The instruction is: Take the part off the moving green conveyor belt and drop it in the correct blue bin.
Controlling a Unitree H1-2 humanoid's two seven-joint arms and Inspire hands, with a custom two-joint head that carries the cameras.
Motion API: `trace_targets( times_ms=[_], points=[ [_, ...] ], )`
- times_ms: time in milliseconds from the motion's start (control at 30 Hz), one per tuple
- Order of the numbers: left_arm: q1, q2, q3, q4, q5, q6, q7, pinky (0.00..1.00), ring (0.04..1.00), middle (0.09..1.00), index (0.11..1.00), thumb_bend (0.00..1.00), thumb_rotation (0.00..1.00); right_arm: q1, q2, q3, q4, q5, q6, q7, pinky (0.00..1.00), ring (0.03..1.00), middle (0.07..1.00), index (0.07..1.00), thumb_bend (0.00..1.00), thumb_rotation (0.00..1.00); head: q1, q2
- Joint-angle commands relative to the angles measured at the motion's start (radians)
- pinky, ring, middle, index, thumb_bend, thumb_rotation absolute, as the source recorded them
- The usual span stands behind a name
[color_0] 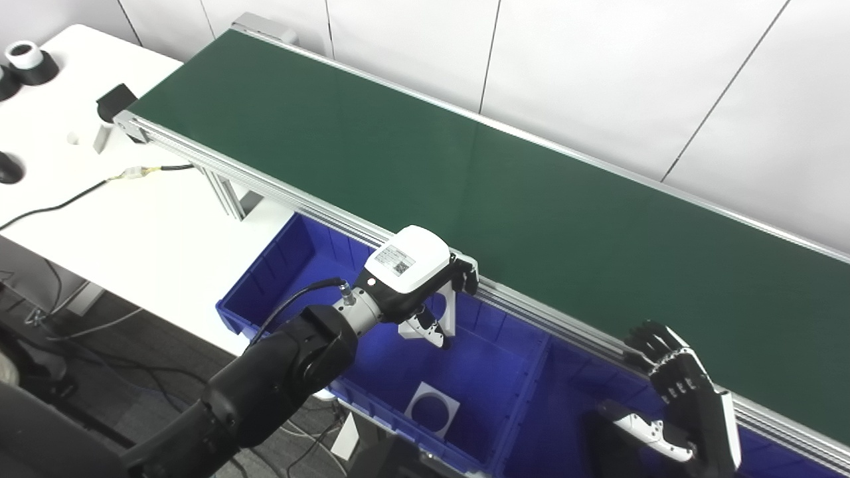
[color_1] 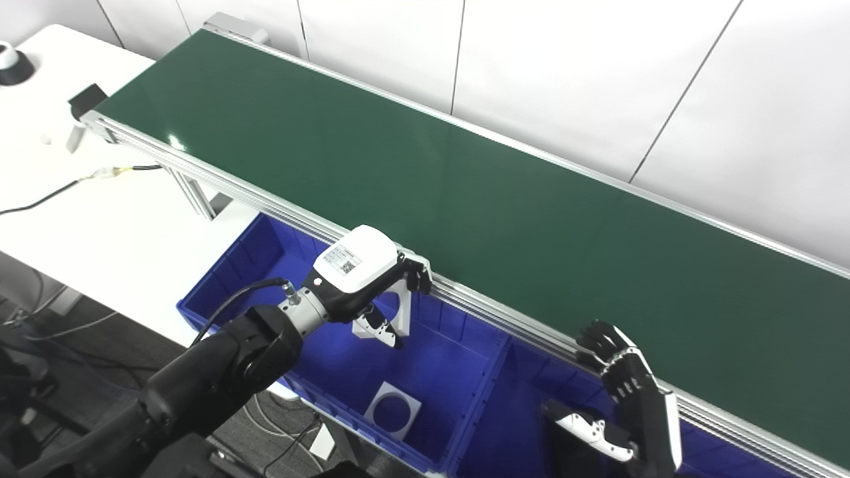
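Observation:
The green conveyor belt (color_0: pixel 505 186) runs from the far left to the near right and carries no part. My left hand (color_0: pixel 425 285) hangs over the left blue bin (color_0: pixel 279 265), just in front of the belt's rail. It is shut on a white frame-like part (color_0: pixel 450 311) held on edge, mostly hidden under the hand. A white square part with a round hole (color_0: pixel 431 408) lies flat on that bin's floor. My right hand (color_0: pixel 684 392) is open and empty, fingers spread upward, beside the rail over the right blue bin (color_0: pixel 564 425).
The belt's aluminium rail (color_0: pixel 531 312) runs along the bins' far side. A white table (color_0: pixel 133 226) at the left carries a black cable (color_0: pixel 60 206) and small black and white objects (color_0: pixel 30 63). Loose cables lie on the dark floor below.

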Motion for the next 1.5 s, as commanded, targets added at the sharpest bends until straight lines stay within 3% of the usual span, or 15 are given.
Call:
trace_targets(
  times_ms=[0, 133, 167, 233, 400, 767, 833, 867, 933, 967, 1000, 1033, 1167, 1333, 1467],
  points=[
    [-0.014, 0.009, 0.010, -0.044, -0.024, 0.018, -0.031, 0.39, 0.421, 0.484, 0.522, 0.50, 0.00, -0.010, 0.006, -0.001, -0.036, 0.006, -0.019, 0.000, 0.70, 0.770, 0.775, 0.787, 0.82, 0.13, -0.004, 0.000],
    [-0.017, 0.029, 0.003, -0.091, -0.026, 0.054, -0.153, 0.45, 0.522, 0.565, 0.494, 0.52, 0.05, -0.011, 0.008, -0.001, -0.036, 0.008, -0.015, -0.002, 0.70, 0.773, 0.776, 0.788, 0.82, 0.13, -0.008, 0.000],
    [-0.019, 0.039, -0.002, -0.102, -0.015, 0.058, -0.181, 0.51, 0.581, 0.632, 0.572, 0.76, 0.16, -0.011, 0.008, -0.001, -0.034, 0.009, -0.016, -0.001, 0.70, 0.772, 0.776, 0.787, 0.82, 0.13, -0.008, 0.000],
    [-0.023, 0.053, -0.006, -0.129, -0.020, 0.071, -0.254, 0.60, 0.689, 0.746, 0.695, 0.95, 0.29, -0.010, 0.009, -0.002, -0.036, 0.010, -0.017, -0.001, 0.70, 0.773, 0.778, 0.787, 0.82, 0.12, -0.008, 0.000],
    [-0.023, 0.065, -0.005, -0.173, -0.036, 0.113, -0.371, 0.80, 0.899, 0.938, 0.892, 1.00, 0.48, -0.011, 0.007, -0.002, -0.033, 0.008, -0.023, 0.000, 0.70, 0.769, 0.775, 0.787, 0.82, 0.13, -0.008, 0.000],
    [-0.020, 0.064, 0.008, -0.187, -0.085, 0.089, -0.378, 0.78, 0.870, 0.888, 0.885, 1.00, 0.45, -0.012, 0.007, 0.000, -0.024, 0.012, -0.032, 0.006, 0.70, 0.768, 0.775, 0.789, 0.81, 0.11, -0.031, -0.001],
    [-0.019, 0.051, 0.021, -0.195, -0.156, 0.074, -0.369, 0.75, 0.842, 0.863, 0.870, 1.00, 0.43, -0.012, 0.009, 0.001, -0.020, 0.015, -0.034, 0.007, 0.70, 0.772, 0.776, 0.789, 0.82, 0.11, -0.060, 0.000],
    [-0.017, 0.043, 0.029, -0.200, -0.201, 0.067, -0.364, 0.65, 0.750, 0.799, 0.822, 1.00, 0.34, -0.013, 0.010, 0.001, -0.016, 0.016, -0.037, 0.008, 0.70, 0.771, 0.775, 0.788, 0.81, 0.10, -0.060, 0.000],
    [-0.020, 0.028, 0.047, -0.219, -0.344, 0.047, -0.374, 0.50, 0.604, 0.676, 0.741, 1.00, 0.17, -0.014, 0.016, 0.005, -0.008, 0.006, -0.042, 0.003, 0.69, 0.769, 0.775, 0.787, 0.81, 0.09, -0.119, 0.001],
    [-0.021, 0.020, 0.056, -0.229, -0.441, 0.045, -0.393, 0.49, 0.582, 0.653, 0.727, 1.00, 0.14, -0.014, 0.022, 0.009, -0.001, -0.006, -0.046, -0.001, 0.69, 0.768, 0.776, 0.788, 0.82, 0.10, -0.192, -0.002],
    [-0.023, 0.015, 0.061, -0.235, -0.510, 0.044, -0.406, 0.49, 0.572, 0.636, 0.717, 1.00, 0.12, -0.014, 0.026, 0.012, 0.005, -0.015, -0.050, -0.004, 0.69, 0.768, 0.777, 0.792, 0.82, 0.11, -0.192, -0.002],
    [-0.025, 0.011, 0.065, -0.242, -0.589, 0.047, -0.423, 0.50, 0.573, 0.633, 0.716, 1.00, 0.12, -0.014, 0.034, 0.017, 0.015, -0.032, -0.052, -0.011, 0.70, 0.771, 0.780, 0.797, 0.83, 0.15, -0.286, -0.008],
    [-0.045, -0.015, 0.069, -0.216, -0.797, 0.023, -0.448, 0.55, 0.604, 0.653, 0.727, 1.00, 0.17, -0.013, 0.070, 0.040, 0.030, -0.102, -0.051, -0.045, 0.70, 0.771, 0.784, 0.800, 0.85, 0.21, -0.480, -0.027],
    [-0.079, -0.046, 0.074, -0.115, -0.871, -0.043, -0.424, 0.55, 0.633, 0.701, 0.760, 1.00, 0.22, -0.023, 0.116, 0.069, 0.066, -0.186, -0.055, -0.110, 0.71, 0.782, 0.800, 0.808, 0.85, 0.22, -0.702, -0.069],
    [-0.088, -0.085, 0.090, -0.002, -0.876, -0.107, -0.381, 0.57, 0.658, 0.727, 0.764, 1.00, 0.16, -0.034, 0.135, 0.088, 0.094, -0.243, -0.056, -0.169, 0.69, 0.774, 0.800, 0.806, 0.85, 0.22, -0.788, -0.095]
  ],
)
